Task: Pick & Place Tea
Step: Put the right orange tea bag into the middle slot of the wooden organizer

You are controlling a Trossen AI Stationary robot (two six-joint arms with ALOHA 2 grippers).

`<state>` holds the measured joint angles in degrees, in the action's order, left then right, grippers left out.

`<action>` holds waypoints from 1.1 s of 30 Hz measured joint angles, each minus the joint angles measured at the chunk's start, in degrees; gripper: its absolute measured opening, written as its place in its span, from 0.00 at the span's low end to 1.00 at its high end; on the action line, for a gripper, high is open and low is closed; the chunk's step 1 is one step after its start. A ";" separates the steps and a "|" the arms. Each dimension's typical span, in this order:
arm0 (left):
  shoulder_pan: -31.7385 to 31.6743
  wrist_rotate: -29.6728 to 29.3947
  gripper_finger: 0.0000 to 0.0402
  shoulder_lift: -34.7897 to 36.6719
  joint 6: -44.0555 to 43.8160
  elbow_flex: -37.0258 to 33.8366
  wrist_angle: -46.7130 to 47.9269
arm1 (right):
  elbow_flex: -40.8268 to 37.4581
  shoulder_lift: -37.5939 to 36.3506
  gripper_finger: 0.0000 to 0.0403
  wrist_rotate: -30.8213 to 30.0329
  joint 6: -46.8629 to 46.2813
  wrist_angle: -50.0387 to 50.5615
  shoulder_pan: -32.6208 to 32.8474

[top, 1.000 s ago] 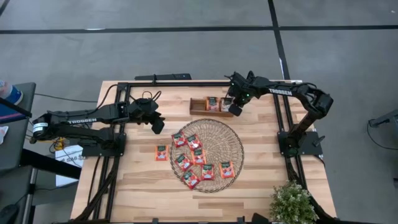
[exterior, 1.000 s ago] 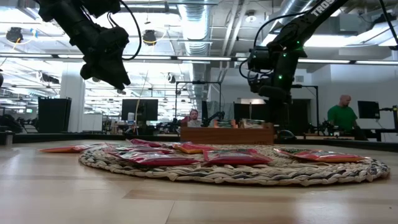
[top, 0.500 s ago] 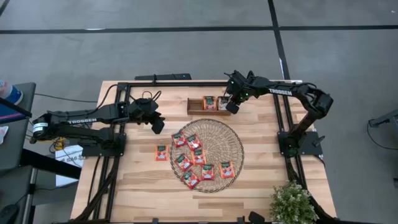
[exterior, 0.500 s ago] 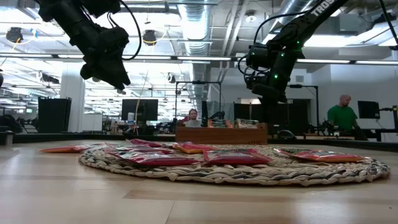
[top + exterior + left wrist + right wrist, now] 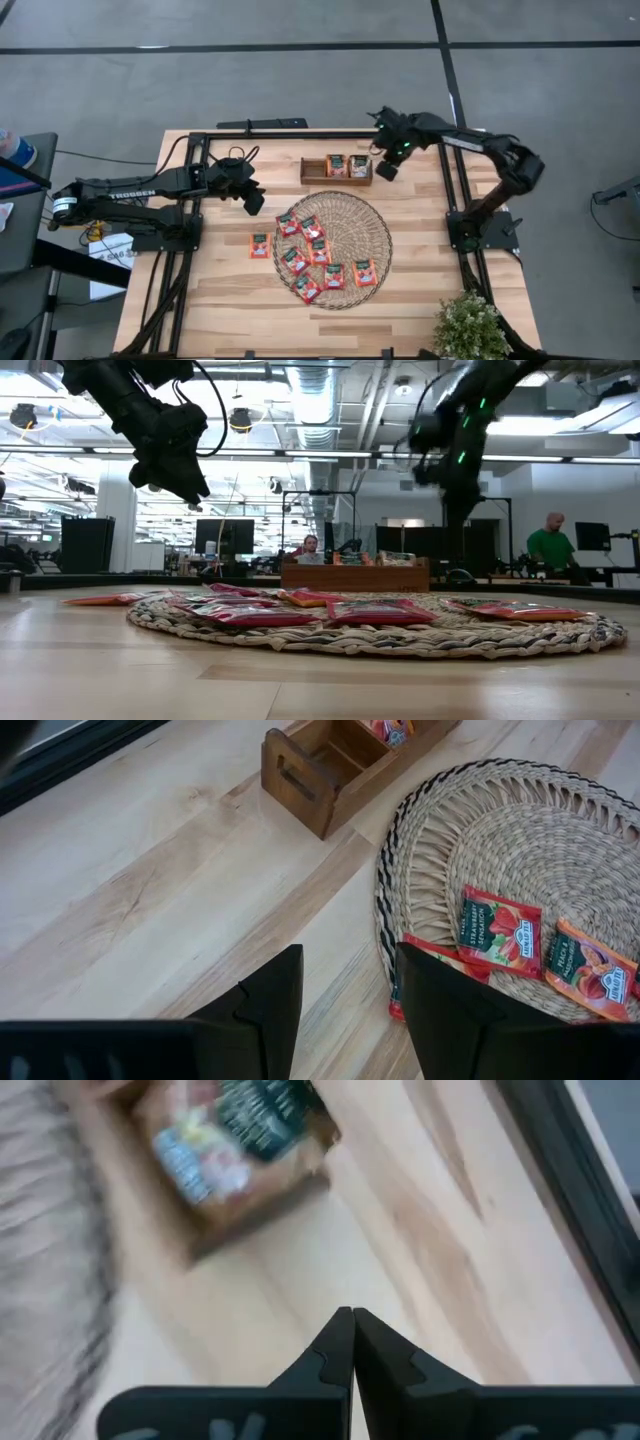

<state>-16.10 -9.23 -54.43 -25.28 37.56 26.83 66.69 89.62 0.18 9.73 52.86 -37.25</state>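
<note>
Currently right gripper (image 5: 388,172) pressed together, empty, beside tray (image 5: 313,176) near the table's far edge; risk: clipping tray, spilling sachets (image 5: 347,165)

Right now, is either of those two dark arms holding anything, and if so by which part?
Nothing is held. The left end effector hangs open over bare wood; the right end effector is shut on nothing beside the brown wooden tray.

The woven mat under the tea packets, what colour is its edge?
The woven mat is pale straw with a black-and-white twisted edge, clearest in the left wrist view.
</note>
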 joint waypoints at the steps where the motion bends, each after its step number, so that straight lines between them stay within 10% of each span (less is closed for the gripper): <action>1: 0.00 0.00 0.38 0.00 0.00 0.00 0.00 | 1.32 -2.04 0.00 1.94 0.81 4.17 0.37; 8: 0.00 -0.76 0.38 0.00 0.26 0.00 0.00 | 6.30 -16.68 0.00 23.20 4.25 20.68 9.35; 14: 0.00 -1.99 0.38 0.00 0.44 0.00 0.00 | 6.30 -21.40 0.02 23.26 -2.03 18.20 22.22; 33: 0.00 -0.55 0.38 0.00 0.42 0.00 0.02 | 6.19 4.20 0.53 22.48 -5.35 13.88 36.86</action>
<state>-16.10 -9.78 -54.43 -24.86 37.56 26.85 72.88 93.82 22.65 4.38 66.73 -0.38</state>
